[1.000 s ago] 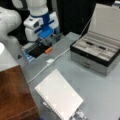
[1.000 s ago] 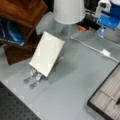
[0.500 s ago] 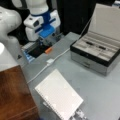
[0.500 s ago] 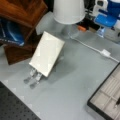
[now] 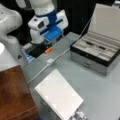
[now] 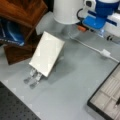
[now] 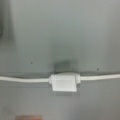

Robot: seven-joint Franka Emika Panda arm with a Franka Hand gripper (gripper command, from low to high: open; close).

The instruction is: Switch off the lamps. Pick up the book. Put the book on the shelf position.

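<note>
Hand: the hand (image 5: 47, 46) is hanging low over the grey tabletop (image 5: 100, 92), above the white cable (image 7: 25, 79); how far the fingers are open cannot be told, but they are holding nothing.
Switch: one white, boxy inline switch (image 7: 64, 82) is sitting on the cable, directly below the wrist camera.
Book: one thin white rectangular book (image 5: 58, 97) is lying propped at a tilt, binding holes along one long edge, well apart from the hand.
Shelf position: one reddish-brown grained wooden block (image 5: 13, 95) is standing just beside the book, partly cut off.
Case: one grey hinged case (image 5: 96, 51) is standing open.
</note>
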